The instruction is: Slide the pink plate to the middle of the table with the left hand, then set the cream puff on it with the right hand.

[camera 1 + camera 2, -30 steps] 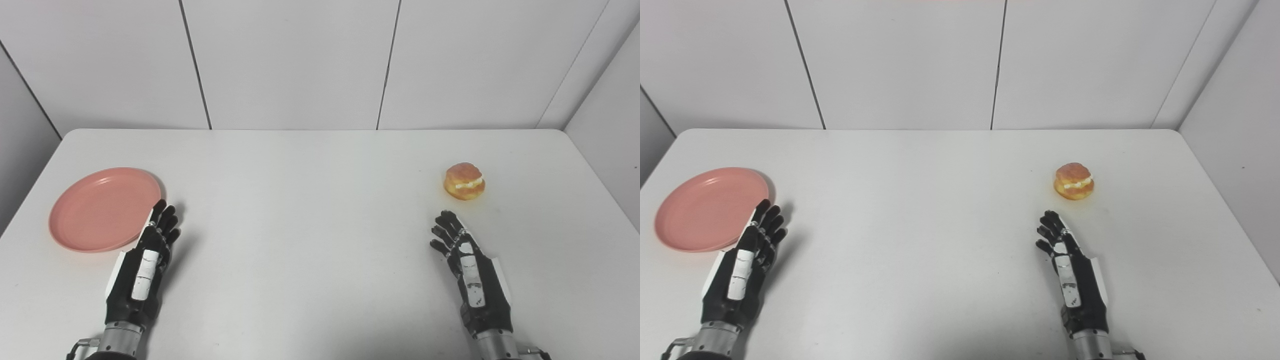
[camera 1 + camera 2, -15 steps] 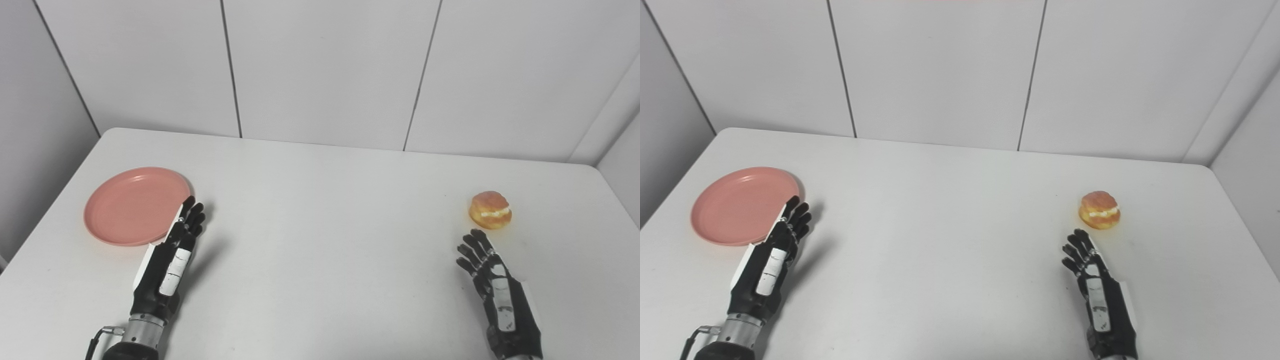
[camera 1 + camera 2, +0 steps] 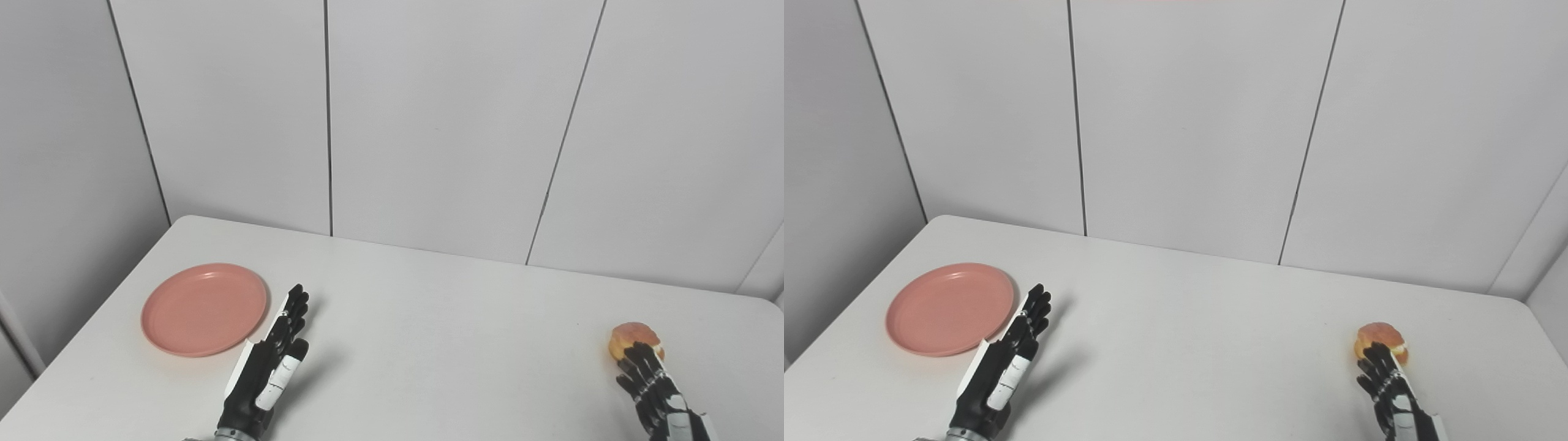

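Note:
A round pink plate (image 3: 204, 309) lies flat near the left end of the white table (image 3: 441, 343). My left hand (image 3: 268, 366) hovers just right of the plate's near rim, open, fingers stretched forward, holding nothing. A golden cream puff (image 3: 632, 338) with a pale filling sits near the table's right end. My right hand (image 3: 656, 392) is at the bottom right, open, and its fingertips overlap the near side of the cream puff (image 3: 1377, 338) in the picture; whether they touch it I cannot tell. The wrist end of the right hand (image 3: 1393, 401) is cut off by the frame's bottom edge.
Grey panelled walls (image 3: 429, 122) close in the table at the back and on the left. The table's rounded far corners show at left and right. Its near edge lies out of view.
The whole picture has shifted: the camera has tilted up and turned left. The plate and cream puff stay in place. The right fingertips now reach the cream puff's near side.

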